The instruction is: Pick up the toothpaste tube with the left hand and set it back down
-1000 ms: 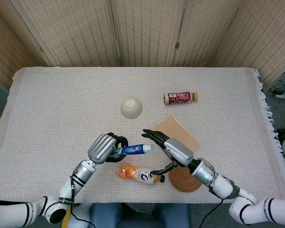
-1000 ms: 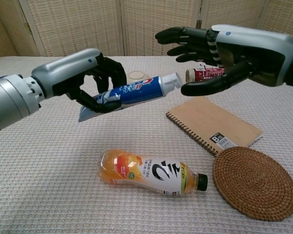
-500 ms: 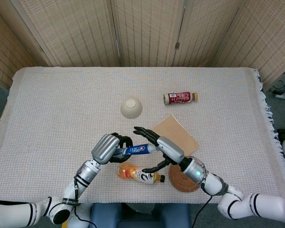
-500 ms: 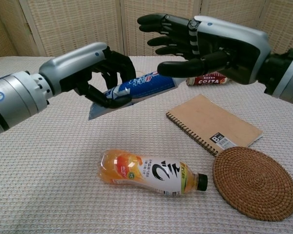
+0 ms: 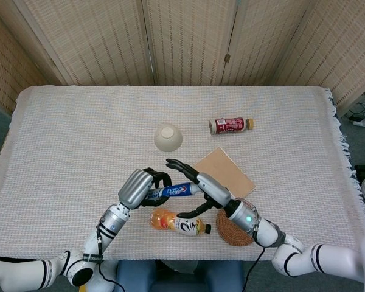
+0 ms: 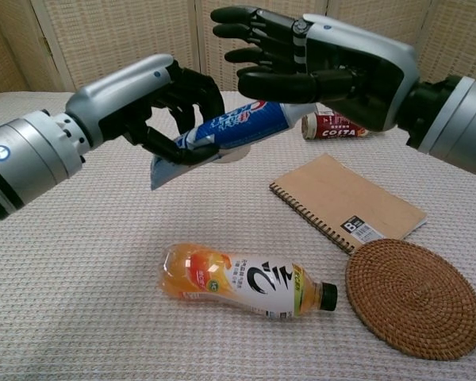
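Here the left hand grips the tube by its flat crimped end, fingers curled round it, and holds it in the air above the tabletop, tilted so the cap end points up and to the right. In the head view the tube hangs over the near middle of the cloth, just beyond the orange bottle.

The right hand holds nothing; its fingers are spread apart and stretched toward the left, with the thumb lying over the tube's cap end. Whether the thumb actually touches the tube cannot be told. In the head view this hand sits just right of the left hand.

The orange bottle lies on its side on the near tabletop, cap to the right. Just right of it is a round woven coaster, and a brown spiral notebook lies just beyond that, its corner touching the coaster's edge. A small red bottle lies on its side farther off to the right, and a pale bowl sits upside down near the middle of the tabletop.
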Robot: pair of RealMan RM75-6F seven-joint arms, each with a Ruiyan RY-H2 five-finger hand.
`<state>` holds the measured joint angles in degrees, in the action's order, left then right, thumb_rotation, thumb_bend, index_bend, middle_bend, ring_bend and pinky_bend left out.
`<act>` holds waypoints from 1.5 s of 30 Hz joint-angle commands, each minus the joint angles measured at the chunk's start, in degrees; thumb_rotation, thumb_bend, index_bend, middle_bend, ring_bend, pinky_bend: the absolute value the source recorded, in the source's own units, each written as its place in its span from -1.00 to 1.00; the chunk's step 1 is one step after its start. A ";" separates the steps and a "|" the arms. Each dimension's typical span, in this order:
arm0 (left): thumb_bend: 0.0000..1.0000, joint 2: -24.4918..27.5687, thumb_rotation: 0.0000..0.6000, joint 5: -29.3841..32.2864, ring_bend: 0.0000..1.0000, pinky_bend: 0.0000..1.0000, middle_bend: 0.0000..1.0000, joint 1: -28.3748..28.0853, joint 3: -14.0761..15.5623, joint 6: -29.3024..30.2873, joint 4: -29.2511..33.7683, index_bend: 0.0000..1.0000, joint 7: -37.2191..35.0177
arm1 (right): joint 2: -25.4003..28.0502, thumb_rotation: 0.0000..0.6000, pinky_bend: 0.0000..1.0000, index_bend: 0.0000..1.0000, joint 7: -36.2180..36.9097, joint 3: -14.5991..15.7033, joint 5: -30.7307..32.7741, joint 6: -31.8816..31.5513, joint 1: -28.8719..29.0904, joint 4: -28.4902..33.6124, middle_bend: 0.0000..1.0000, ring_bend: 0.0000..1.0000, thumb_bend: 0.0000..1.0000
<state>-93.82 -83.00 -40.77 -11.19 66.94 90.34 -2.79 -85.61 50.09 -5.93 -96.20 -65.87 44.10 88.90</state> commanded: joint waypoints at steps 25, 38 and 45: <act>0.48 -0.18 1.00 -1.65 0.41 -0.01 0.62 -0.03 -0.11 1.21 -1.08 0.46 -4.04 | -1.15 0.32 -1.00 -1.00 8.98 1.18 -2.27 -4.38 1.69 -2.54 -1.00 -1.00 -0.80; 0.48 0.49 1.00 -2.36 0.39 -0.04 0.62 0.61 1.34 1.19 -4.27 0.45 -4.99 | 3.75 0.32 -1.00 -1.00 6.42 1.06 -1.58 -8.09 -0.44 -1.53 -1.00 -1.00 -0.80; 0.48 2.08 1.00 0.55 0.34 -0.11 0.62 0.07 2.49 -3.58 -8.67 0.41 -0.18 | 8.22 0.32 -1.00 -1.00 3.03 1.36 -0.84 -8.62 -1.98 -0.27 -1.00 -1.00 -0.80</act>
<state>-92.50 -83.92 -40.37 -9.20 65.47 83.18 -5.29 -78.22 53.94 -4.72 -97.20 -74.34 42.55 88.21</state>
